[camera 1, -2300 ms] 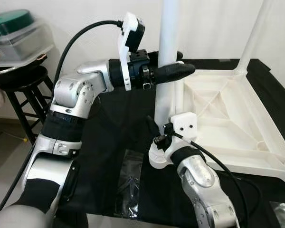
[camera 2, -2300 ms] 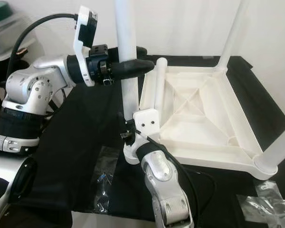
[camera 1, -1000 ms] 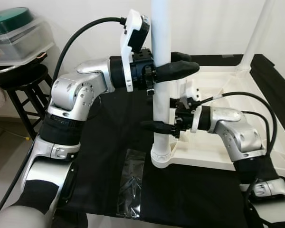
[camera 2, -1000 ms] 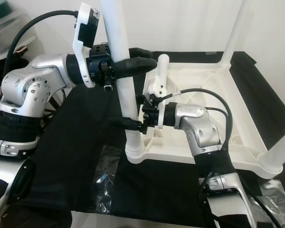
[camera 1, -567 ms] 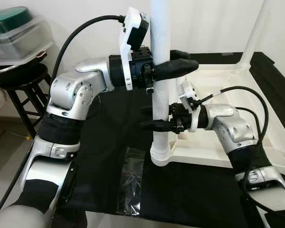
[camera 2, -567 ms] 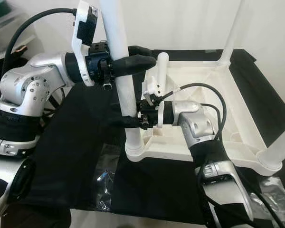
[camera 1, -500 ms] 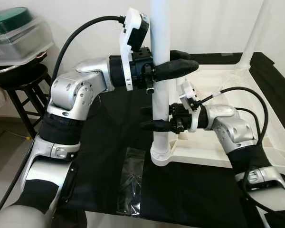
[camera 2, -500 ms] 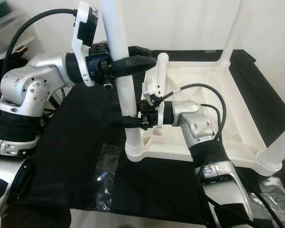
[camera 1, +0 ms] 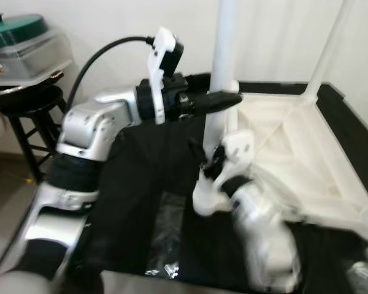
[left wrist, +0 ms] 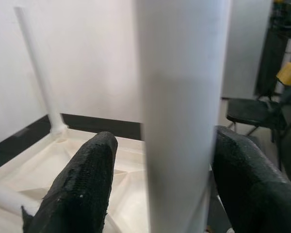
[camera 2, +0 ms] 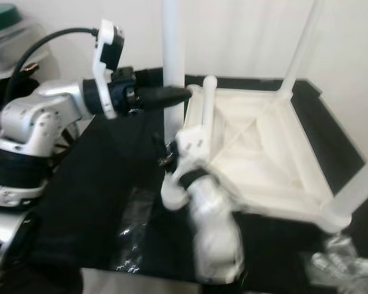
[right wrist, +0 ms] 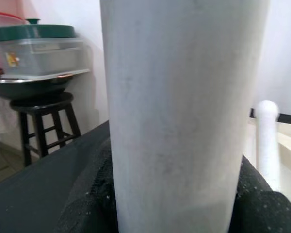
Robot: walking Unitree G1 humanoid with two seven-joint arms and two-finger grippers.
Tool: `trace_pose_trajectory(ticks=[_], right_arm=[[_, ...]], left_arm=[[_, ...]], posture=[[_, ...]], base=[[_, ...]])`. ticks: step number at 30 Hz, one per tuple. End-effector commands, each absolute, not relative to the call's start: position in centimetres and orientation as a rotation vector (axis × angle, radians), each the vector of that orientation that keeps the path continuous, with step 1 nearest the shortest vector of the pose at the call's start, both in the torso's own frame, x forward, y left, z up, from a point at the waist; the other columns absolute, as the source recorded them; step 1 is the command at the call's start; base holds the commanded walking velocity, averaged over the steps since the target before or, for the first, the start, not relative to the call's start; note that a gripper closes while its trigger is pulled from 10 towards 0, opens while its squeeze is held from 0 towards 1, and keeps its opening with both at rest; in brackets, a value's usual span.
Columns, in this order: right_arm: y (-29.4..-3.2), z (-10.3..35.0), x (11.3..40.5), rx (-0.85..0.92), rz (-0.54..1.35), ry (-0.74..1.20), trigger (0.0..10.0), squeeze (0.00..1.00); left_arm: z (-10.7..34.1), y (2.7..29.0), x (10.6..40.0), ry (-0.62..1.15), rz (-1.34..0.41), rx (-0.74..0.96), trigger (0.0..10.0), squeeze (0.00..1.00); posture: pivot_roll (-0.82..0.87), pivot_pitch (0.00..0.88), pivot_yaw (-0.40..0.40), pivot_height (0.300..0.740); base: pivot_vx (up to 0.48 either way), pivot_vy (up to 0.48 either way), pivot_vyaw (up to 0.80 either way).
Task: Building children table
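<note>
A white children's table (camera 1: 294, 159) lies upside down on a black cloth. A white table leg (camera 1: 224, 55) stands upright at its near left corner. My left gripper (camera 1: 224, 101) reaches across at mid height, with the leg (left wrist: 184, 121) between its fingers (left wrist: 82, 189); one finger touches and a gap shows at the other. My right gripper (camera 1: 203, 160), blurred, sits low by the leg's base collar (camera 1: 205, 199). In the right wrist view the leg (right wrist: 179, 111) is pressed between both black fingers (right wrist: 87, 204).
Another leg (camera 1: 328, 43) rises at the far corner and one more (camera 2: 356, 190) at the near right. A black stool (camera 1: 30, 122) carrying a green-lidded container (camera 1: 18, 37) stands at the left. Clear plastic bags (camera 1: 168, 226) lie on the black cloth (camera 1: 141, 177) near the front edge.
My right gripper has swung round the leg at about the same height. The leg now stands straighter. The head view has shifted and blurred.
</note>
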State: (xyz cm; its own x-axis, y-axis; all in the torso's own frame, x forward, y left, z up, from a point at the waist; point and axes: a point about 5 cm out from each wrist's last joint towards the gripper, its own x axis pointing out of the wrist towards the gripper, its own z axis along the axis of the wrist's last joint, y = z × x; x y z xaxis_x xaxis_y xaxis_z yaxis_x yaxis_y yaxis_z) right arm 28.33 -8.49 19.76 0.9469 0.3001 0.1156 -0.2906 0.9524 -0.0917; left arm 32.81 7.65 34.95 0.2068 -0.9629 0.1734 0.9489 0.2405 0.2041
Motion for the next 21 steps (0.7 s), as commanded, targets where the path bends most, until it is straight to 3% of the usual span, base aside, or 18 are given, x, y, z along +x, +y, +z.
trace_pose_trajectory(ticks=[1,8,9,13,14,18,19,20,21], right_arm=[[-8.5,15.7,28.1,-0.067,0.283,0.056,0.0,0.0],[-8.5,16.1,29.3,-0.052,0.265,0.038,0.0,0.0],[-8.3,16.1,29.2,-0.05,0.267,0.038,0.0,0.0],[-7.9,16.7,28.3,-0.065,0.176,0.064,0.0,0.0],[-7.8,16.9,28.5,-0.083,0.206,0.059,10.0,0.0],[-7.8,18.4,29.5,-0.142,0.309,-0.022,10.0,0.0],[-8.3,19.4,30.2,-0.138,0.381,-0.07,10.0,0.66],[-8.6,20.0,30.5,-0.133,0.429,-0.102,10.0,0.66],[-9.4,21.0,31.1,-0.119,0.499,-0.131,10.0,1.0]], left_arm=[[34.5,7.6,32.9,-0.271,-1.338,0.068,10.0,0.0],[34.3,7.6,33.0,-0.258,-1.321,0.062,10.0,0.0],[34.1,7.7,33.0,-0.249,-1.324,0.066,0.0,0.0],[34.0,7.8,32.9,-0.237,-1.332,0.085,0.0,0.0],[34.0,7.8,32.9,-0.238,-1.332,0.086,0.0,0.0],[34.2,7.7,32.9,-0.246,-1.335,0.088,0.0,0.0],[34.2,7.6,32.8,-0.248,-1.336,0.088,0.0,0.0],[34.2,7.5,32.8,-0.249,-1.337,0.088,0.0,0.0],[34.2,7.5,32.8,-0.25,-1.34,0.089,0.0,0.0]], posture=[[-0.07,0.083,0.06,0.74],[-0.06,0.075,0.063,0.74],[-0.05,0.072,0.065,0.74],[-0.04,0.065,0.065,0.74],[-0.04,0.063,0.065,0.74],[-0.04,0.061,0.062,0.74],[-0.04,0.058,0.061,0.74],[-0.04,0.057,0.06,0.74],[-0.04,0.058,0.06,0.74]], base=[[0.0,0.0,0.0],[0.0,0.0,0.0],[0.0,0.0,0.0],[0.0,0.0,0.0],[0.0,0.0,0.0],[0.0,0.0,0.0],[0.0,0.0,0.0],[0.0,0.0,0.0],[0.0,0.0,0.0]])
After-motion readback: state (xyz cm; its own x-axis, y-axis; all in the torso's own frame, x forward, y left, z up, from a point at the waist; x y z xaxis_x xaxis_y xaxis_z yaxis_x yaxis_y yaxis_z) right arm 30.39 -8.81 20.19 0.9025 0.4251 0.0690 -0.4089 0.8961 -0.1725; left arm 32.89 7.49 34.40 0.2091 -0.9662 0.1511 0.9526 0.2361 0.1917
